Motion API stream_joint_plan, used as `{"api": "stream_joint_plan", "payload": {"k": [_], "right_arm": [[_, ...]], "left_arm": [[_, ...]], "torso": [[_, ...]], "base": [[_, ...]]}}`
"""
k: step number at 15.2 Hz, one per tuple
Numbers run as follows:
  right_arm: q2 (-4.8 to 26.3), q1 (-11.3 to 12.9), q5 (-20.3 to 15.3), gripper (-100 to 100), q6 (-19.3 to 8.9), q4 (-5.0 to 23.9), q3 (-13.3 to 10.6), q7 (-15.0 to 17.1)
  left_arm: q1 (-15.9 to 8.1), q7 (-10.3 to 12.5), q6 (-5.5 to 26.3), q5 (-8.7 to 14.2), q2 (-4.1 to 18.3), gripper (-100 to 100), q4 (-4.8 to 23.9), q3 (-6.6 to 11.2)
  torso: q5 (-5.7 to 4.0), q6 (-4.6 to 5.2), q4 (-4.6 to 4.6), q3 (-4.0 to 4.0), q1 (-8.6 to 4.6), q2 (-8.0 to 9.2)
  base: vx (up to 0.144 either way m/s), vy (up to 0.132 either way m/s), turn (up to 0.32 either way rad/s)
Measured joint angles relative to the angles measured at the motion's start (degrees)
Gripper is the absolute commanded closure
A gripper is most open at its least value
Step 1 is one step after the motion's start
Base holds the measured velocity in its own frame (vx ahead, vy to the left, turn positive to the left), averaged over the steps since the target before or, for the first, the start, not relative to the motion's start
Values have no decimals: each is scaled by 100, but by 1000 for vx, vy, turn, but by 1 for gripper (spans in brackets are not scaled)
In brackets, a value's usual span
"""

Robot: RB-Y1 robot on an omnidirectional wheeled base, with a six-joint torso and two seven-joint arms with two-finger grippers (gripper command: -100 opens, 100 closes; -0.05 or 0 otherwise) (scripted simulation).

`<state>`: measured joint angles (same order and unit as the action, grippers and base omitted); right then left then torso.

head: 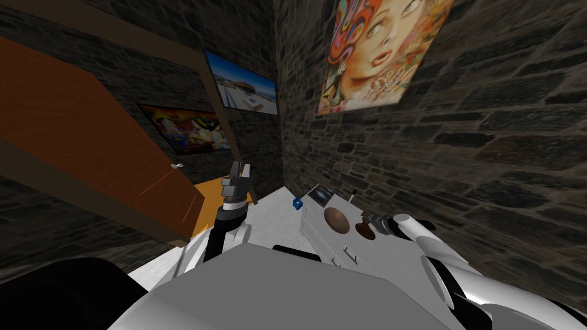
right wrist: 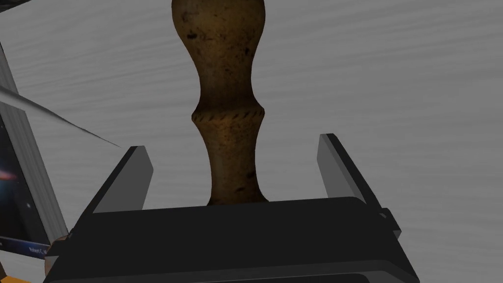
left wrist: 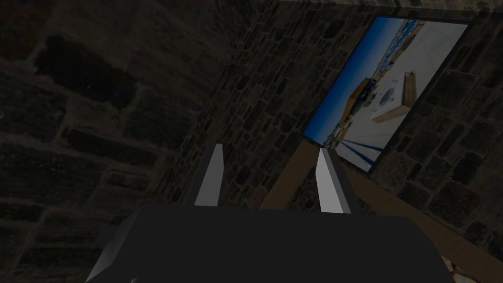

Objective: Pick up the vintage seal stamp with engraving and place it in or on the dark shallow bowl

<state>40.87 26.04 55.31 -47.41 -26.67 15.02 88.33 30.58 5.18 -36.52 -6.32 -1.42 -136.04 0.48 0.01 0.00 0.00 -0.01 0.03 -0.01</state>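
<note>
The seal stamp (right wrist: pixel 228 98) is a brown, worn turned handle lying on a pale grey top (right wrist: pixel 393 73). My right gripper (right wrist: pixel 233 147) is open, its fingers either side of the handle's narrow part with a gap on both sides. In the head view the stamp (head: pixel 364 230) is a small brown shape by the right gripper (head: pixel 375 222), just right of the dark brown shallow bowl (head: pixel 336 220) on the white cabinet (head: pixel 367 252). My left gripper (left wrist: pixel 269 162) is raised beside the door, open and holding nothing.
A small blue object (head: pixel 297 203), a dark flat tablet-like item (head: pixel 321 196) and a thin dark stick (head: pixel 352 196) lie at the cabinet's far end. A stone wall runs close behind the cabinet. A brown door (head: pixel 86 143) stands open on my left.
</note>
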Motion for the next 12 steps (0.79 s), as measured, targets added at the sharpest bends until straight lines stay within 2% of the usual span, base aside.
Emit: {"api": "stream_joint_plan", "payload": {"k": [2,4,5,6,11,12], "right_arm": [[20,28,53,-100,-108,70,10,102],[-126,-94,9,-100,-22,-41,30,123],[-150,-70,24,-100,33,49,50,59],[-152,-61,31,100,55,79,56,23],[-150,-61,31,100,53,78,56,23],[-88,52,68,100,48,244,52,-37]], "left_arm": [[0,0,0,0,0,0,0,0],[1,0,0,0,0,0,0,1],[1,0,0,0,1,0,0,1],[1,0,0,0,0,0,0,1],[0,0,0,0,0,0,0,0],[0,0,0,0,0,0,0,0]], "torso": [[-1,2,0,0,-1,1],[-5,3,-5,-12,-18,-21],[-5,2,-6,-16,-19,-28],[-4,2,-6,-15,-15,-24],[-7,-2,-4,-8,-12,-11],[-3,-3,-1,-1,-4,1]], "base": [[24,-16,-2],[86,-50,-26],[49,-20,3],[17,-8,3],[-11,6,7],[-103,57,47]]}}
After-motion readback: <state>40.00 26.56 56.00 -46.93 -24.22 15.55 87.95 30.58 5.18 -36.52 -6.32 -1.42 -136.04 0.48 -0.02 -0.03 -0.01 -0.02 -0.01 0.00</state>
